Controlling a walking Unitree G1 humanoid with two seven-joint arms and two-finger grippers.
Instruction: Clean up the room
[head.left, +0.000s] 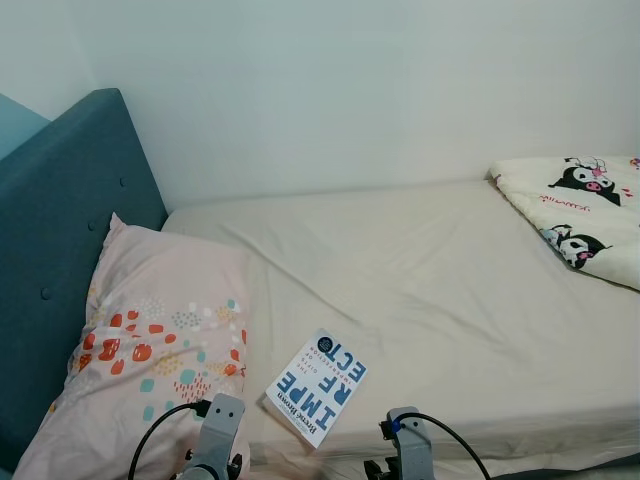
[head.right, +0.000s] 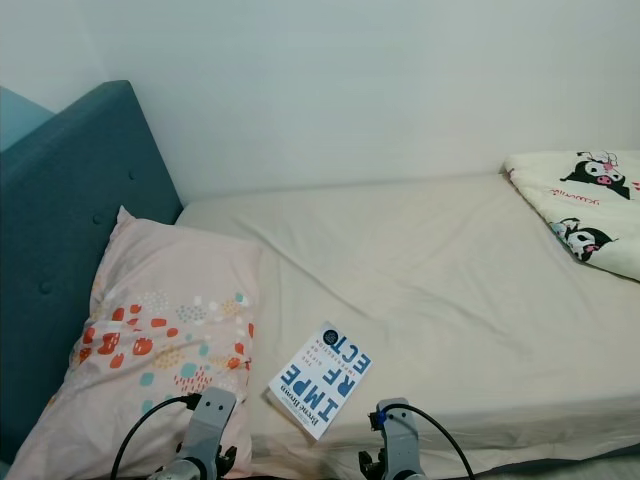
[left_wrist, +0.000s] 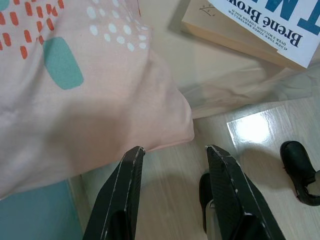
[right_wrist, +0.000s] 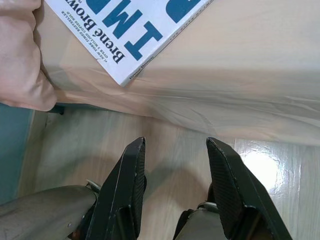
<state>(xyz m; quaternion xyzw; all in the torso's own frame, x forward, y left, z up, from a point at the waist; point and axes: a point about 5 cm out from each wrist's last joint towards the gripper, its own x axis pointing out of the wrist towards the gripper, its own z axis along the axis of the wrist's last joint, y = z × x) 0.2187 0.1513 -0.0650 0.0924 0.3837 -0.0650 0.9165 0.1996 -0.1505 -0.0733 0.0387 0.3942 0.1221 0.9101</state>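
Left gripper (left_wrist: 172, 150): fingers spread, empty, high over the floor (left_wrist: 260, 130) at the bed edge, pillow (left_wrist: 75, 90) corner just ahead. Right gripper (right_wrist: 175, 145): also released, empty, just in front of and above the mattress edge. In the head view, book (head.left: 316, 386) lies flat on the bed (head.left: 450, 300) near the front edge, around 12 o'clock from both grippers, just beside the pillow, to the right of it. Folded cartoon blanket (head.left: 585, 210) sits far off at 2 o'clock. Progress: looks like the start; book not yet grabbed, nothing held.

Book (head.left: 316, 386) on bed (head.left: 440, 290), right of pillow (head.left: 150, 350); blanket (head.left: 585, 210) far right.
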